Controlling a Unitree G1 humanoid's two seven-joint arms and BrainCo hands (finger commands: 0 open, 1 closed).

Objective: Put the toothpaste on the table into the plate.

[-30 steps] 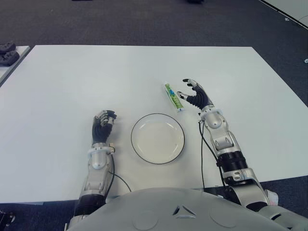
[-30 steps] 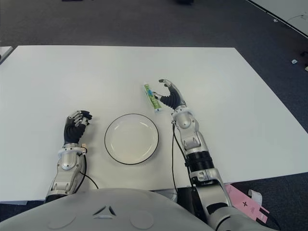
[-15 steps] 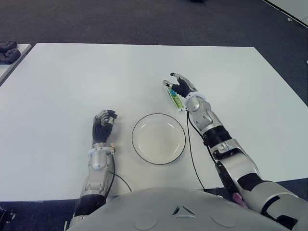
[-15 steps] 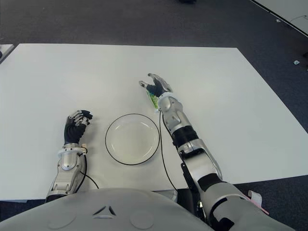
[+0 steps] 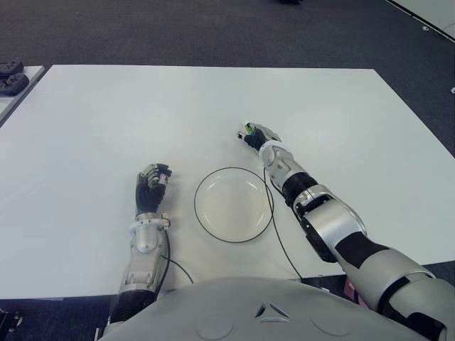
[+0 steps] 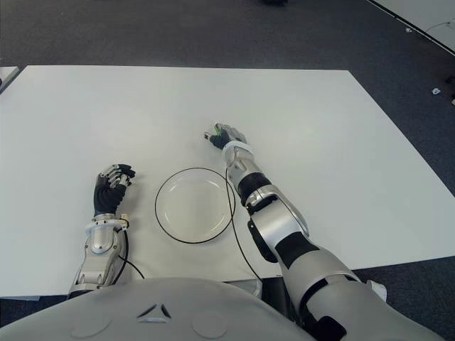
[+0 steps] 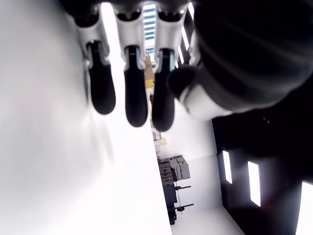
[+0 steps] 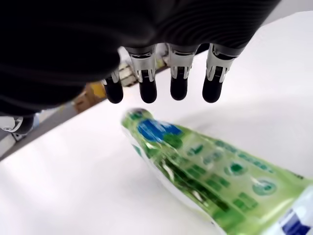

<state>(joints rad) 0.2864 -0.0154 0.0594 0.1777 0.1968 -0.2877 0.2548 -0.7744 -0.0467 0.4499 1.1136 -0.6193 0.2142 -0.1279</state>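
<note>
The toothpaste (image 8: 195,171), a green tube with a blue mark, lies flat on the white table (image 5: 106,121) just beyond the plate's far right rim. My right hand (image 5: 257,136) is lowered over it and covers nearly all of it in the eye views, where only a green tip (image 5: 247,128) shows. In the right wrist view the fingertips (image 8: 178,90) arch above the tube's far end with a gap, not closed on it. The round white plate (image 5: 201,217) with a dark rim is bare. My left hand (image 5: 151,186) shows left of the plate, fingers (image 7: 129,93) curled, holding nothing.
A thin black cable (image 5: 274,220) runs from my right arm along the plate's right side. Dark objects (image 5: 11,77) sit on a neighbouring surface at the far left. Grey carpet lies beyond the table's far edge.
My right hand has moved left from beside the tube and come down over it, now covering it. The left hand and the plate have stayed put.
</note>
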